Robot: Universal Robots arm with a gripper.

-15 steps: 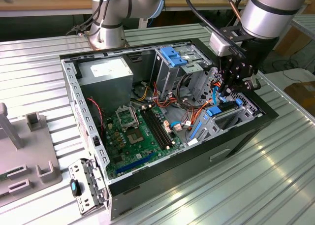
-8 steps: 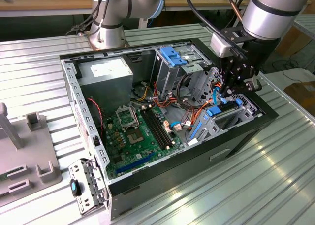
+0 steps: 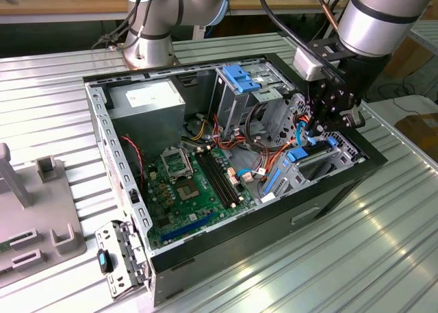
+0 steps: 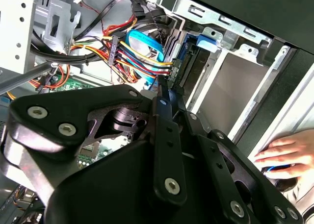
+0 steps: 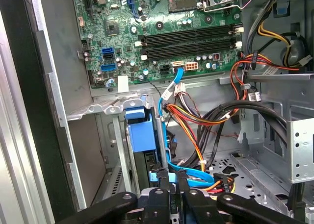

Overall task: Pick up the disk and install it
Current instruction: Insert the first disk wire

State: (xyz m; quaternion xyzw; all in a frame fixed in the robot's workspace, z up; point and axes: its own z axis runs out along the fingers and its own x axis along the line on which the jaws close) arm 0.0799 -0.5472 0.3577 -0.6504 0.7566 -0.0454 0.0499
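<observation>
Exterior view's left to right:

- The open case (image 3: 328, 196) lies on its side on the ribbed table (image 3: 383, 258). The motherboard (image 3: 185, 183) is mid-case, and the tall cage with the light-blue latch plate (image 3: 239, 77) is behind it.
- The disk (image 3: 309, 161) stands edge-up in the drive bay at the case's right end, with its blue rails between the metal guides. I can't tell whether it's fully seated.
- The tool (image 3: 320, 136) hangs directly over that bay. In both wrist views its fingers are drawn together with something thin most likely between them. The tips sit just beside the disk (image 5: 141, 140), and I can't tell if they touch it.

Risks as I see them:

- **Cable snag:** the thin blue cable (image 5: 164, 136) runs right alongside the fingertips (image 5: 166, 192), and the red/yellow/orange wire bundle (image 5: 206, 121) is close by. A push down or sideways could pinch a wire or drag a connector.
- **Jammed rails:** narrow, closed tips bearing off-centre could cock the disk in the guides so the rails bind. They could also slip off the edge into the cabling.
- **Bay wall:** the tool's fingertips are close to the surrounding metal, so a lateral correction may clip it.
- **Person's hand:** a hand (image 4: 282, 153) rests just outside the case wall, near the tool's side. Any swing that way is a contact hazard.
</observation>
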